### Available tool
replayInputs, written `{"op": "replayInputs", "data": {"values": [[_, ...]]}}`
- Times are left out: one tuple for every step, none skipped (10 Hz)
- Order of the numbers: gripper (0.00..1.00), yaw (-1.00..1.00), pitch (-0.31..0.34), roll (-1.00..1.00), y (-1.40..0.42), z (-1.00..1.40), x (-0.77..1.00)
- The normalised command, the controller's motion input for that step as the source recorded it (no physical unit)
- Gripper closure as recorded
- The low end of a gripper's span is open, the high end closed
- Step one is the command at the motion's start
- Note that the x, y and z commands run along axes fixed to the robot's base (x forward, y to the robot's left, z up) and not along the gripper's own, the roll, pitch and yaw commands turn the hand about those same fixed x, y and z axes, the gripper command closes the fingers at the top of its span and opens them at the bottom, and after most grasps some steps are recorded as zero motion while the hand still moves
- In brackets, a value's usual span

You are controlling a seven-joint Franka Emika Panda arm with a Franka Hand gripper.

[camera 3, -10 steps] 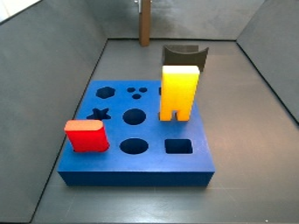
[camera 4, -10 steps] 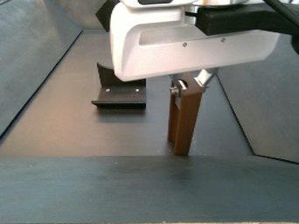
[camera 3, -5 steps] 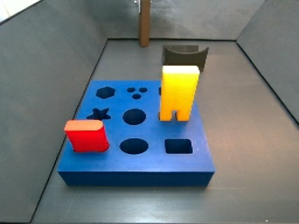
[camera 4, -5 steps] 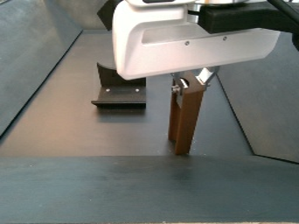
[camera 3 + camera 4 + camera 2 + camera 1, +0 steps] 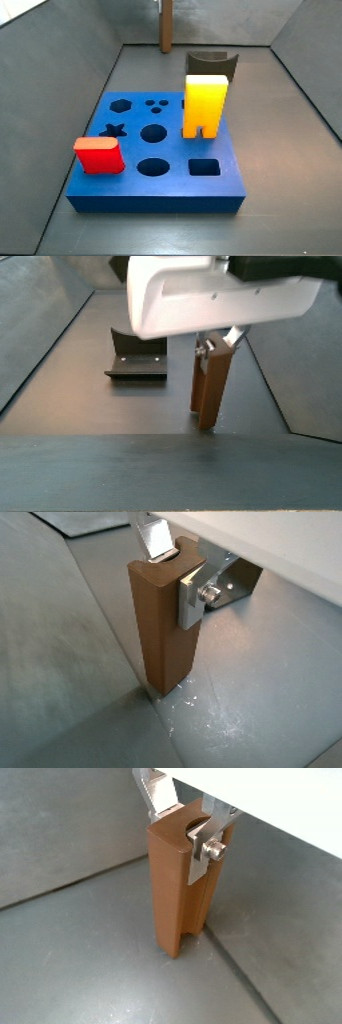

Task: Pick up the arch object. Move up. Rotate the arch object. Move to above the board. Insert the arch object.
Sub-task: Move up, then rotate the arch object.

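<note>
The brown arch (image 5: pixel 181 888) is clamped by the gripper (image 5: pixel 187 833) at its top, held upright just off the floor far from the board (image 5: pixel 158 160), so lifting, rotating and inserting remain

We look into a windowless grey enclosure: a flat, matte dark-grey floor (image 5: pixel 274 205) hemmed by lighter grey walls that lean outward, the left wall (image 5: pixel 54 50) and the right wall (image 5: pixel 314 50) meeting a back wall (image 5: pixel 214 20) at the far end. In a side view a darker band (image 5: pixel 160 471) runs across the near edge of the floor. The fixture (image 5: pixel 135 359) stands on the floor near the far end. Lighting is soft and even, and in a wrist view we see faint pale glints on the floor (image 5: pixel 214 707) beside a straight seam (image 5: pixel 80 883).
</note>
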Motion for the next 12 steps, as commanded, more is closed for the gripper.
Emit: {"op": "replayInputs", "data": {"values": [[1.00, 0.03, 0.071, -0.01, 0.03, 0.67, -0.07], [1.00, 0.02, 0.077, 0.00, 0.02, 0.58, -0.04], [1.00, 0.01, 0.092, 0.03, 0.01, 0.31, -0.02], [1.00, 0.01, 0.099, 0.04, 0.01, 0.20, -0.01], [1.00, 0.00, 0.000, 0.00, -1.00, 0.38, -0.14], [1.00, 0.01, -0.014, 0.01, -1.00, 0.38, -0.14], [1.00, 0.01, -0.035, 0.04, -1.00, 0.37, -0.15], [1.00, 0.02, -0.029, 0.08, -1.00, 0.34, -0.15], [1.00, 0.02, -0.004, 0.11, -1.00, 0.32, -0.14], [1.00, 0.03, 0.030, 0.12, -1.00, 0.31, -0.13], [1.00, 0.03, 0.048, 0.13, -1.00, 0.30, -0.13], [1.00, 0.03, 0.060, 0.14, -1.00, 0.29, -0.13]]}}
